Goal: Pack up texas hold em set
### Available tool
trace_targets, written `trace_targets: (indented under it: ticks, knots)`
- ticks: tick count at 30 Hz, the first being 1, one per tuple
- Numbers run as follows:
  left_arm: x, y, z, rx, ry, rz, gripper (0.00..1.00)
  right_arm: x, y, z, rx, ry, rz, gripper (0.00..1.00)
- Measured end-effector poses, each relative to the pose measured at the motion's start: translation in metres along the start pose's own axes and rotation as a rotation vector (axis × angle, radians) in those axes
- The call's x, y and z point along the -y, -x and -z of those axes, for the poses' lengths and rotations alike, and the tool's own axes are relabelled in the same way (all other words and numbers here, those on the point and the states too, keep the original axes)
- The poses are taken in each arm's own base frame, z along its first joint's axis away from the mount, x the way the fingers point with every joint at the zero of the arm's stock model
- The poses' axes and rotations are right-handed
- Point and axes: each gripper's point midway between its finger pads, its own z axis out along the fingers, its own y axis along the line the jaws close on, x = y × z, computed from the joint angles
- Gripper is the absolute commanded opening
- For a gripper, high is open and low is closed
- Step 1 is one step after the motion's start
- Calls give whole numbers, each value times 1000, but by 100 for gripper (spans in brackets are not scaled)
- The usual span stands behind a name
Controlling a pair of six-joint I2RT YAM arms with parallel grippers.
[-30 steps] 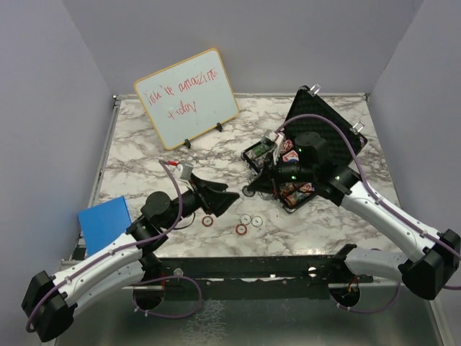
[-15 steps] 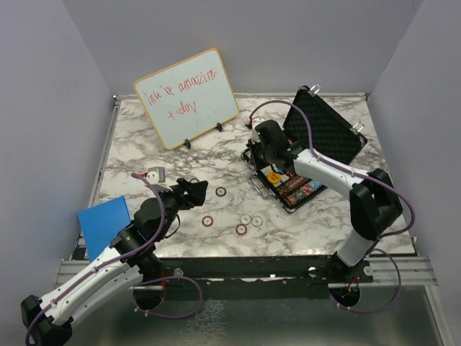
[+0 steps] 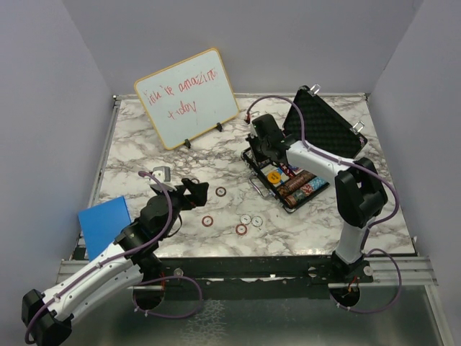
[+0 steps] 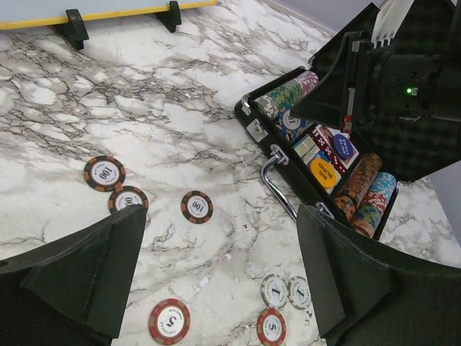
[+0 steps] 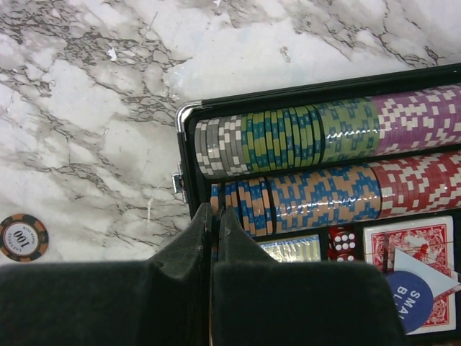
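The black briefcase (image 3: pixel 253 163) lies open at centre right, its foam lid (image 3: pixel 328 133) raised behind. Rows of multicoloured chips (image 5: pixel 288 137), red dice (image 5: pixel 343 241), a red card deck (image 5: pixel 414 245) and an orange-yellow disc (image 4: pixel 325 173) sit inside. My right gripper (image 5: pixel 216 213) is shut, its tips at the left end of the blue-orange chip row (image 5: pixel 317 198). My left gripper (image 4: pixel 223 274) hangs open above the marble. Several loose chips lie around it: brown 100s (image 4: pixel 197 207), red 5s (image 4: pixel 169 321) and white ones (image 4: pixel 274 290).
A wood-framed whiteboard (image 3: pixel 186 97) with red writing stands at the back left. A blue block (image 3: pixel 104 222) sits at the table's near-left edge. One brown chip (image 5: pixel 23 237) lies outside the case's left end. The case's silver handle (image 4: pixel 277 180) sticks out toward the loose chips.
My left gripper has drawn back to the left from the loose chips and opened wider. My right arm swung from over the case's near side to its far-left end, still shut.
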Motion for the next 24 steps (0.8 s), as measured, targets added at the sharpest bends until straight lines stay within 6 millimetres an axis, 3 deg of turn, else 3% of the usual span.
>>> trace_targets:
  ticks: [9, 24]
  knots:
    - [0, -2, -2, -3, 2, -2, 93, 14, 2, -1, 2, -21, -2, 0]
    - [-2, -6, -4, -15, 11, -8, 93, 7, 2, 4, 36, 31, 46, 0]
